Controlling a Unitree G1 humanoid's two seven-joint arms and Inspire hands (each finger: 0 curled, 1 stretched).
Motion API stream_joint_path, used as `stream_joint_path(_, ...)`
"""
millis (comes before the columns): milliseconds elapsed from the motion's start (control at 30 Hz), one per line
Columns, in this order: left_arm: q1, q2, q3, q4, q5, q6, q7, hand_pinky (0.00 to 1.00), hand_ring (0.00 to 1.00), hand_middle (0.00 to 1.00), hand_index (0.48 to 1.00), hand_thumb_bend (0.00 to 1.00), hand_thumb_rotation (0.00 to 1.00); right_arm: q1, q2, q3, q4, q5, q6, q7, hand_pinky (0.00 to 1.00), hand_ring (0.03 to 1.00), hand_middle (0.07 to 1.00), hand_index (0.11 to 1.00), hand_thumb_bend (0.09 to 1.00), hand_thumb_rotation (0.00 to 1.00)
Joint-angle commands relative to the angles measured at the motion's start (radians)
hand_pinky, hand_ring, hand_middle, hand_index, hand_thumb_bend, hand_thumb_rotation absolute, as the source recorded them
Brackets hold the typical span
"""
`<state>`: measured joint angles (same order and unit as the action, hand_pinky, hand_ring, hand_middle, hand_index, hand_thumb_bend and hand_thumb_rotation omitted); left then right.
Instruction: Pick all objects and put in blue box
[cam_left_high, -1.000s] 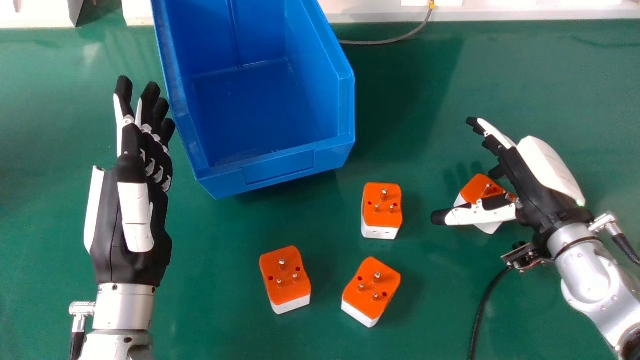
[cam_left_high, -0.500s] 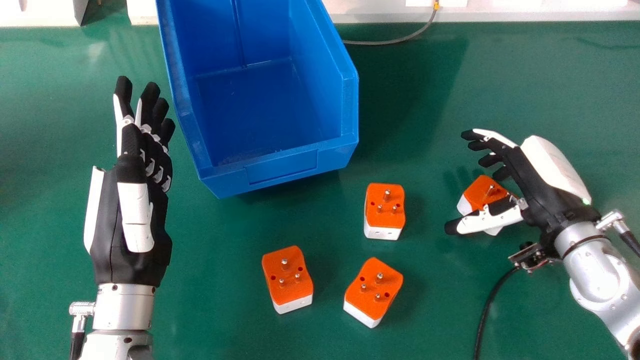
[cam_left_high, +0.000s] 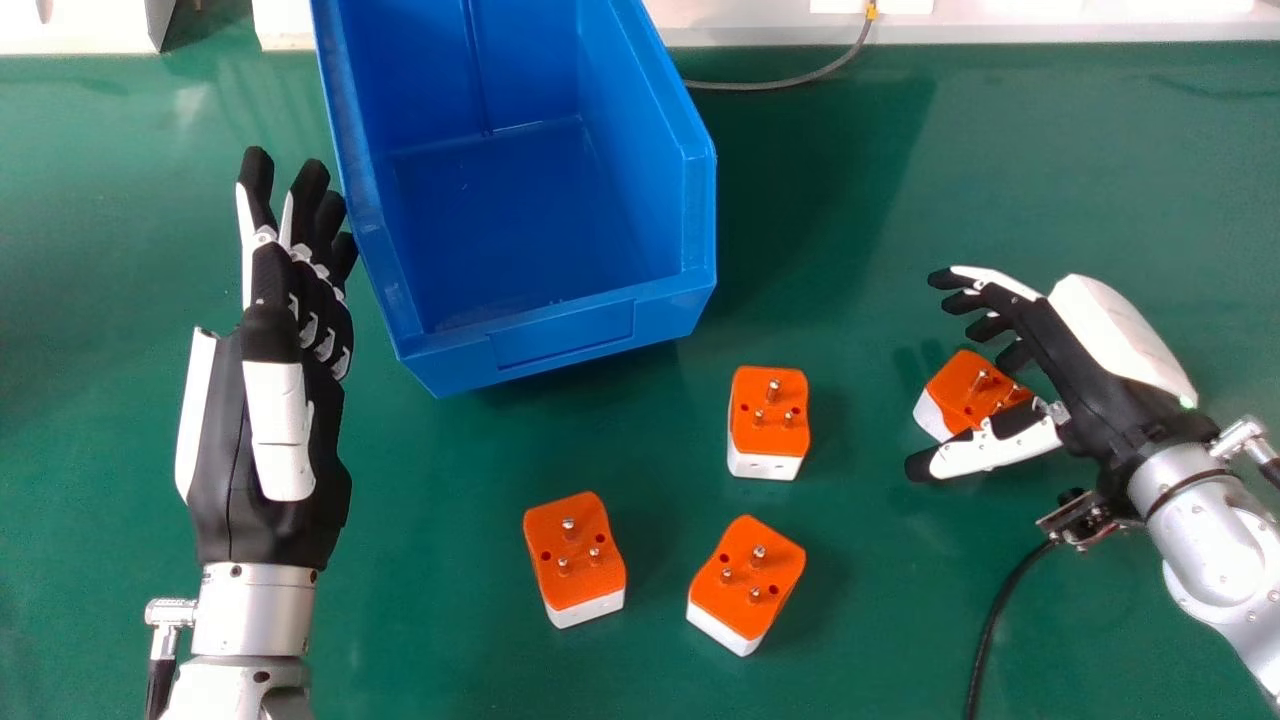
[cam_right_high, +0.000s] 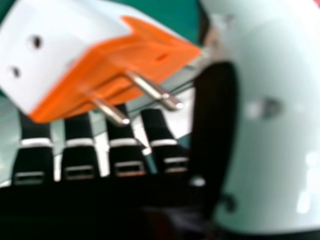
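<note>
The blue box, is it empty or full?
Empty: the blue box shows a bare floor, and four plug adapters sit outside it on the table.

R hand (cam_left_high: 1095, 400) shifted R & nearer robot; L hand (cam_left_high: 325, 470) in place.

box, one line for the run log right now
box: empty | right robot hand: open, at one plug | three other plugs: on table
</note>
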<state>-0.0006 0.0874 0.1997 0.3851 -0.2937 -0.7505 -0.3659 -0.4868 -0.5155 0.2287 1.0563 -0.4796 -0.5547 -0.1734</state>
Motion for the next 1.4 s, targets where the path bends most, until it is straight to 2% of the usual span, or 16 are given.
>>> stream_joint_path(0, 0.01, 0.001, -0.004, -0.024, 0.0, -0.003, -0.002, 1.0, 1.0, 1.0, 1.0, 0.9, 1.0, 0.026, -0.027, 0.001, 0.007, -0.003, 0.013, -0.002, 0.6, 0.72, 0.788, 0.826, 0.907, 0.14)
stream_joint_path(300, 0.016, 0.0, -0.004, -0.032, -0.001, 0.004, -0.002, 1.0, 1.0, 1.0, 1.0, 0.91, 1.0, 0.032, -0.033, 0.009, -0.001, -0.014, -0.002, -0.027, 0.51, 0.639, 0.728, 0.759, 0.874, 0.05)
stream_joint_path(500, 0.015, 0.002, -0.002, -0.031, -0.002, 0.006, -0.002, 1.0, 1.0, 1.0, 1.0, 0.91, 1.0, 0.026, -0.033, 0.019, 0.011, -0.022, -0.021, -0.045, 0.49, 0.619, 0.707, 0.737, 0.857, 0.03)
stream_joint_path(733, 0.011, 0.001, -0.002, -0.027, -0.001, 0.005, -0.001, 1.0, 1.0, 1.0, 1.0, 0.9, 1.0, 0.024, -0.028, 0.013, 0.022, -0.003, -0.041, -0.045, 0.44, 0.535, 0.628, 0.662, 0.806, 0.01)
stream_joint_path(800, 0.01, 0.001, -0.002, -0.027, 0.0, 0.004, 0.0, 1.0, 1.0, 1.0, 1.0, 0.9, 1.0, 0.024, -0.025, 0.012, 0.023, -0.003, -0.038, -0.05, 0.42, 0.516, 0.579, 0.645, 0.719, 0.01)
stream_joint_path(833, 0.01, 0.001, -0.001, -0.027, 0.0, 0.004, 0.0, 1.0, 1.0, 1.0, 1.0, 0.9, 1.0, 0.023, -0.023, 0.012, 0.023, -0.004, -0.036, -0.052, 0.42, 0.516, 0.579, 0.645, 0.719, 0.01)
stream_joint_path(933, 0.01, 0.0, -0.002, -0.028, 0.001, 0.004, 0.002, 1.0, 1.0, 1.0, 1.0, 0.9, 1.0, 0.022, -0.019, 0.011, 0.022, -0.003, -0.031, -0.058, 0.4, 0.488, 0.527, 0.591, 0.631, 0.0)
stream_joint_path(1367, 0.009, 0.002, 0.0, -0.025, -0.003, 0.0, -0.002, 1.0, 1.0, 1.0, 1.0, 0.9, 1.0, 0.023, -0.009, -0.004, 0.026, 0.019, -0.054, -0.052, 0.37, 0.431, 0.47, 0.529, 0.55, 0.0)
